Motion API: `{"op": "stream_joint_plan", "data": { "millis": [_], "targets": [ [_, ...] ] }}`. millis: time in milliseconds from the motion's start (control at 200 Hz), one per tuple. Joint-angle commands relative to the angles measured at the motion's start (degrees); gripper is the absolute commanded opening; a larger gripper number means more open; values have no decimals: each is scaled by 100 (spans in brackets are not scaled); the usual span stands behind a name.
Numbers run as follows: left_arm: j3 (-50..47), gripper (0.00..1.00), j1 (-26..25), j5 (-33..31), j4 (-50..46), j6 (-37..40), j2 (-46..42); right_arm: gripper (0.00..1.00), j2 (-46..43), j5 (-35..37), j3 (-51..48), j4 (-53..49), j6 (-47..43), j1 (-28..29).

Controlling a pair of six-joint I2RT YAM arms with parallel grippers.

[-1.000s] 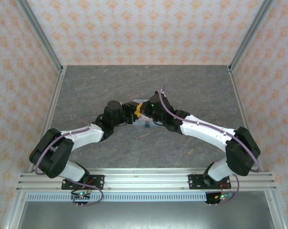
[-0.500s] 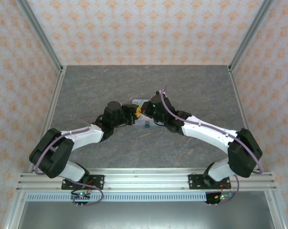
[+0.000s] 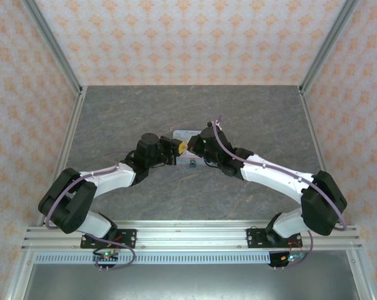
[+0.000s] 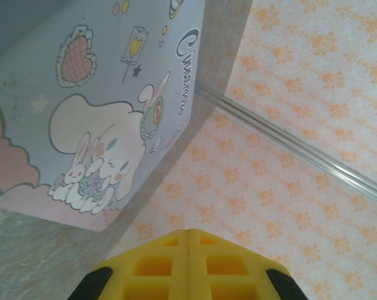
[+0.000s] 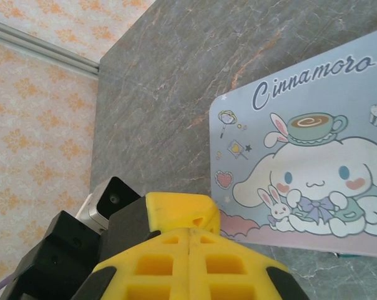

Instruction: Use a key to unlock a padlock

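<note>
While our left gripper (image 4: 188, 236) and right gripper (image 5: 188, 232) sat shut, we saw padlock (image 3: 192, 165) just beside them, Cinnamoroll tin (image 5: 313, 156) ahead.

The left arm (image 3: 107, 178) and right arm (image 3: 269, 175) bend inward, the left gripper (image 4: 188, 237) and right gripper (image 5: 188, 236) both closed, tips close together.

A grey marbled tabletop (image 3: 238, 112) carries a pale blue cartoon tin (image 3: 185, 133), lying flat just beyond the left hand (image 3: 180, 148) and right hand (image 3: 189, 145). The tiny teal padlock (image 3: 192, 165) sits just beside the right hand.
</note>
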Motion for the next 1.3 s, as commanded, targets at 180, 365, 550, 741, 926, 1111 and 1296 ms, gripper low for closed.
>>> {"op": "stream_joint_plan", "data": {
  "millis": [180,365,550,741,926,1111,1296],
  "targets": [
    [1058,0,-6,-131,-1163,2482,-177,45,-1136,427,-873,76,239,-99],
    [1626,0,20,-49,-1476,4304,-309,48,-1714,-3,-1473,733,371,-497],
    [1736,0,29,164,-1025,5005,-240,47,-1727,-740,-1847,2348,742,-1007],
    [1689,0,29,293,-268,4884,-43,47,-1296,-1424,-1676,3489,920,-1148],
    [1654,0,21,254,234,4600,125,44,-731,-1733,-1570,4162,1117,-1151],
    [1597,0,19,178,661,4271,281,40,-501,-1804,-1581,4647,1359,-1144],
    [1662,0,-4,175,834,4084,418,38,-386,-1821,-1535,4758,1433,-1151]
  ]
}}
